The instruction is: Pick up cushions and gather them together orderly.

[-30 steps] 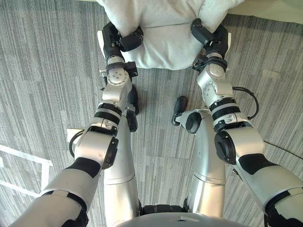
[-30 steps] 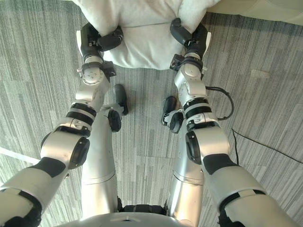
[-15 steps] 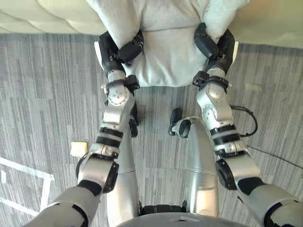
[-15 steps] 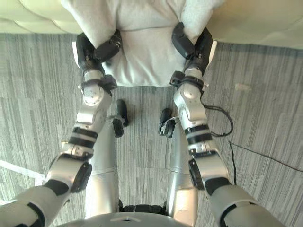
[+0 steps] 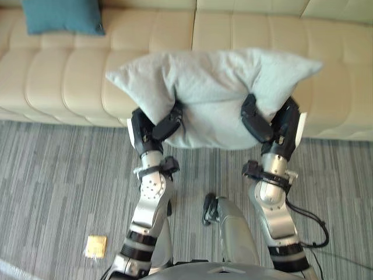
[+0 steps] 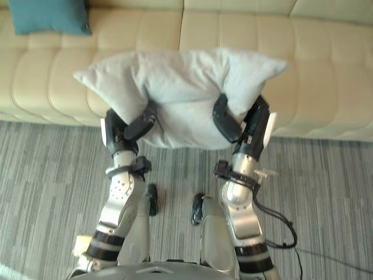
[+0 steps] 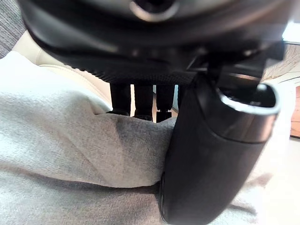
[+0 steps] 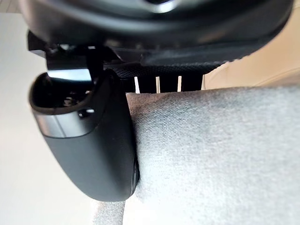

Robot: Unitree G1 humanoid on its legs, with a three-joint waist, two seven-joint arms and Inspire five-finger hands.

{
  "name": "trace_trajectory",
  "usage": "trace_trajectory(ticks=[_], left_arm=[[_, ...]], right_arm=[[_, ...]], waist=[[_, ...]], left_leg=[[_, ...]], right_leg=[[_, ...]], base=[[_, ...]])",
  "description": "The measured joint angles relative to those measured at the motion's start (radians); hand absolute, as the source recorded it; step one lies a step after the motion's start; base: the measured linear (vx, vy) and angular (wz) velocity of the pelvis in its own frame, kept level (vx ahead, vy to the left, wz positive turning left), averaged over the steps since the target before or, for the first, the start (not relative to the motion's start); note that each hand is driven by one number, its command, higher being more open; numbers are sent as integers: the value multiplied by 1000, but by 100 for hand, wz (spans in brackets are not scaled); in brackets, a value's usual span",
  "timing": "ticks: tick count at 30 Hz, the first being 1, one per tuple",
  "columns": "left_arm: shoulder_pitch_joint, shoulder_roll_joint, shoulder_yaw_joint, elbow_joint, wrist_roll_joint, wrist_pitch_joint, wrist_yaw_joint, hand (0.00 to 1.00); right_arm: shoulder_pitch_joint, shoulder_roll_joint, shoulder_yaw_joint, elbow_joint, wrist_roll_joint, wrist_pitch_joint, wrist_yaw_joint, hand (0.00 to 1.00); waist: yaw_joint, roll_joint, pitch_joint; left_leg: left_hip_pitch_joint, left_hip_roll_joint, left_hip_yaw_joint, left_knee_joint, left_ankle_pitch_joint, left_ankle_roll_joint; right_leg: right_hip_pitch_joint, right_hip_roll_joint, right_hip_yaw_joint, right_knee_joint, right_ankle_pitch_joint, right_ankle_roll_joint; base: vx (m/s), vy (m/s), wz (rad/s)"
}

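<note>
A large light grey cushion (image 5: pixel 213 93) hangs in the air in front of the cream sofa (image 5: pixel 70 81), held by both hands. My left hand (image 5: pixel 154 125) pinches its lower left part, thumb in front and fingers behind; in the left wrist view the thumb (image 7: pixel 211 154) presses into the grey cloth (image 7: pixel 70 154). My right hand (image 5: pixel 271 122) pinches the lower right part the same way, with its thumb (image 8: pixel 89 140) against the cloth (image 8: pixel 215 154). A teal cushion (image 5: pixel 63 16) lies on the sofa seat at the far left.
The sofa spans the whole width ahead, its front edge just beyond the hands. Grey striped carpet (image 5: pixel 52 175) covers the floor. A small yellow square (image 5: pixel 95 245) lies on the carpet at lower left.
The view has tilted up from the floor to the sofa. The grey cushion has risen with both hands still pinching it, and now hangs in front of the sofa seat.
</note>
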Motion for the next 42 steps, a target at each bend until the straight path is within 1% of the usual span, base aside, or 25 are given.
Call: trace_trajectory(ticks=[2,3,6,7,8,9,10,12,13,14,15,17,18,20,21,22,24,26,27,28,29,31,35,38,42], left_arm=[[41,1,-15,1,-1,0,0,0],[78,1,-37,10,-4,0,-8,0],[90,10,-57,60,-23,0,-15,0],[92,15,-63,81,-23,0,-18,0],[95,22,-68,114,-23,1,-34,0],[95,42,-85,133,-23,2,-37,0],[95,49,-93,138,-23,3,-38,0],[99,68,-119,155,-22,12,-49,0],[104,77,-127,156,-22,19,-49,0],[125,92,-133,158,-23,25,-50,0],[129,96,-133,161,-23,31,-51,0],[136,100,-132,173,-23,41,-52,0],[149,111,-131,177,-23,46,-52,0],[175,120,-130,177,-23,47,-52,0],[182,121,-128,177,-22,47,-52,0],[189,121,-124,177,-22,47,-53,0],[189,126,-121,177,-22,43,-53,0],[192,150,-119,177,-22,43,-57,0],[194,158,-119,178,-22,44,-68,0],[194,161,-119,177,-22,44,-72,0],[186,156,-118,198,-22,46,-85,0],[191,151,-124,208,-20,59,-105,0],[191,149,-138,209,-19,67,-142,0],[190,142,-141,209,-18,67,-155,0],[187,143,-140,209,-17,67,-155,0]], right_arm=[[40,-7,2,0,0,1,10,0],[80,-14,0,0,0,3,10,0],[110,-22,-3,1,0,14,10,0],[114,-23,-3,3,0,19,10,0],[114,-26,-5,12,0,20,10,0],[105,-30,-13,24,-1,20,10,0],[102,-30,-19,29,-3,20,10,0],[94,-40,-40,72,-6,20,11,0],[92,-41,-44,91,-6,21,11,0],[95,-33,-44,127,-5,26,17,0],[103,-24,-44,134,-5,35,18,0],[107,-9,-46,167,-5,40,28,0],[95,-2,-47,206,-5,43,43,0],[93,3,-46,264,-5,44,58,0],[93,2,-45,282,-5,44,61,0],[91,2,-45,306,-6,45,70,0],[83,1,-38,319,-6,45,72,0],[66,1,-34,336,-6,45,81,0],[59,-4,-34,338,-6,45,85,0],[58,-4,-34,338,-6,45,86,0],[48,-10,-36,353,-6,45,87,0],[29,-49,-39,389,-6,50,93,0],[44,-52,-69,388,-5,62,94,0],[65,-52,-79,352,-5,67,94,0],[99,-48,-81,276,-5,67,104,0]], waist=[[3,8,-16],[-1,15,-50],[-4,14,-90],[-2,12,-104],[-2,13,-138],[-2,12,-147],[-2,12,-148],[12,17,-163],[21,14,-169],[29,-1,-194],[24,-14,-206],[20,-27,-214],[17,-28,-214],[9,-24,-212],[5,-22,-214],[-2,-12,-219],[-10,-9,-221],[-25,-11,-222],[-36,-24,-222],[-38,-36,-224],[-56,-41,-224],[-61,3,-226],[-66,5,-225],[-65,14,-230],[-58,47,-256]], left_leg=[[-12,5,-21,76,5,-8],[-26,11,-22,127,14,-15],[-62,12,-18,186,50,6],[-57,5,-17,161,18,19],[-51,-19,-21,37,-10,25],[-37,-49,-33,-115,-11,20],[-34,-59,-42,-158,-7,15],[-16,-88,-75,-333,69,17],[-2,-91,-76,-350,134,25],[12,-104,-53,-326,200,80],[15,-118,-39,-308,181,96],[64,-154,19,-289,118,137],[140,-175,49,-322,92,161],[248,-180,60,-379,81,175],[280,-174,61,-397,79,177],[324,-154,60,-435,78,176],[344,-137,61,-454,78,165],[366,-112,64,-473,77,143],[375,-116,61,-474,72,120],[378,-125,60,-474,68,112],[382,-139,38,-464,57,93],[386,-84,-5,-465,43,62],[422,-53,-33,-505,49,52],[448,-42,-51,-535,55,41],[451,-43,-64,-562,67,30]], right_leg=[[36,4,-6,-1,-16,-5],[65,1,-19,-10,-31,-7],[132,-2,-32,-78,-27,-12],[154,-5,-35,-110,-20,-9],[184,-6,-42,-177,2,4],[230,-6,-43,-247,20,19],[247,-6,-44,-270,25,25],[317,-4,-33,-336,32,49],[334,-5,-12,-345,26,63],[355,-21,31,-363,23,85],[356,-41,47,-361,31,103],[339,-99,89,-259,60,152],[297,-137,95,-106,107,173],[249,-162,86,71,141,129],[232,-158,77,106,131,114],[186,-141,46,124,115,91],[149,-123,29,87,111,84],[100,-80,17,-89,111,82],[105,-55,24,-277,170,83],[107,-52,34,-336,211,82],[116,-46,50,-378,306,68],[161,17,51,-458,338,47],[199,56,32,-480,328,25],[235,69,15,-516,326,26],[244,72,5,-533,331,23]], base=[[143,2,3],[179,15,23],[213,36,22],[251,61,10],[286,78,9],[422,135,7],[422,172,-3],[369,176,-25],[406,216,-61],[525,284,-56],[520,279,-48],[495,280,-46],[411,238,-56],[320,166,-38],[354,145,-22],[287,78,-13],[171,-3,-12],[164,-156,-9],[129,-166,3],[121,-194,18],[101,-172,16],[110,-226,-7],[37,-134,-3],[23,-66,15],[68,8,11]])
